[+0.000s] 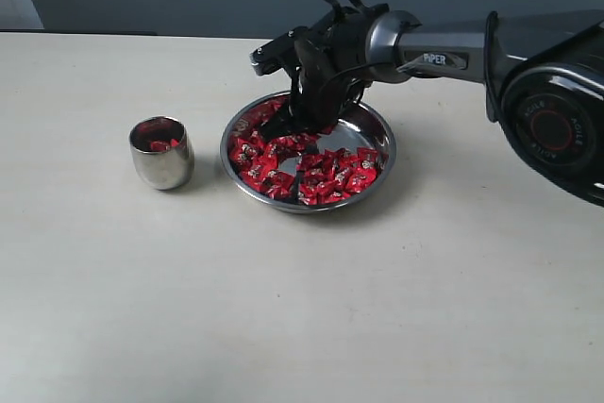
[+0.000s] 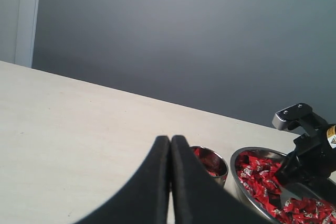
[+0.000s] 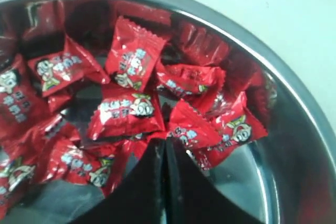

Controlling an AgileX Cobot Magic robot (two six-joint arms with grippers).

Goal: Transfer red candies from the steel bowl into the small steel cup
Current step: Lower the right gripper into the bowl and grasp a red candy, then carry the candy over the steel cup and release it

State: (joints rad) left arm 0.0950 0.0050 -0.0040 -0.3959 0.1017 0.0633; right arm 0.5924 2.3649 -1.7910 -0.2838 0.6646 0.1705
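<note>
The steel bowl (image 1: 392,143) sits mid-table, holding several red candies (image 1: 330,173). My right gripper (image 1: 288,125) reaches down into the bowl's far-left part. In the right wrist view its black fingertips (image 3: 157,153) are pressed together in the pile, and the right gripper (image 3: 165,144) holds nothing; the bowl's rim (image 3: 247,40) curves beyond. To the bowl's left stands the small steel cup (image 1: 161,153) with a few red candies inside. My left gripper (image 2: 170,140) is shut and empty, away from the cup (image 2: 212,162) and the bowl (image 2: 234,169).
The right arm's dark housing (image 1: 547,82) stretches in from the right edge over the table's back. Pale tabletop (image 1: 283,309) surrounds the bowl and cup. A grey wall runs behind the table's far edge.
</note>
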